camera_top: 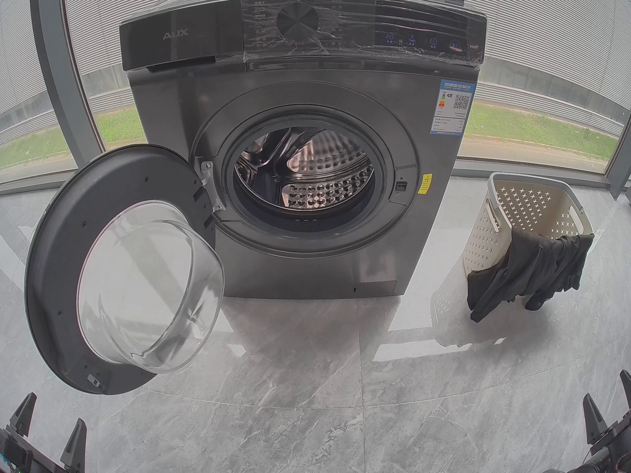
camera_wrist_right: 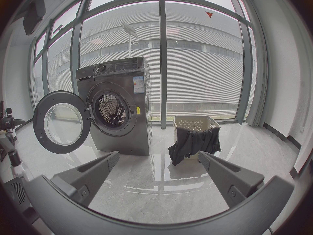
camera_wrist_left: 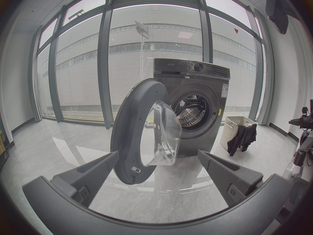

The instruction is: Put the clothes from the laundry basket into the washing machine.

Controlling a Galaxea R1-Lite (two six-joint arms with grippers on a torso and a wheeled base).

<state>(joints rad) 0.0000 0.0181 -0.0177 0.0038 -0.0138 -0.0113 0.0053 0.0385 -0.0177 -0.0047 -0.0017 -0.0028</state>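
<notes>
A grey front-loading washing machine stands ahead with its round door swung wide to the left and the steel drum showing empty. To its right on the floor sits a cream laundry basket with dark clothes draped over its front rim. My left gripper is low at the near left, open and holding nothing. My right gripper is low at the near right, also open and empty. Both are well short of the basket and the clothes; the machine lies beyond the left gripper.
Glossy grey marble floor spreads between me and the machine. Tall windows with dark frames close off the back. The open door juts out toward me on the left side. Another piece of equipment on a stand stands off to one side.
</notes>
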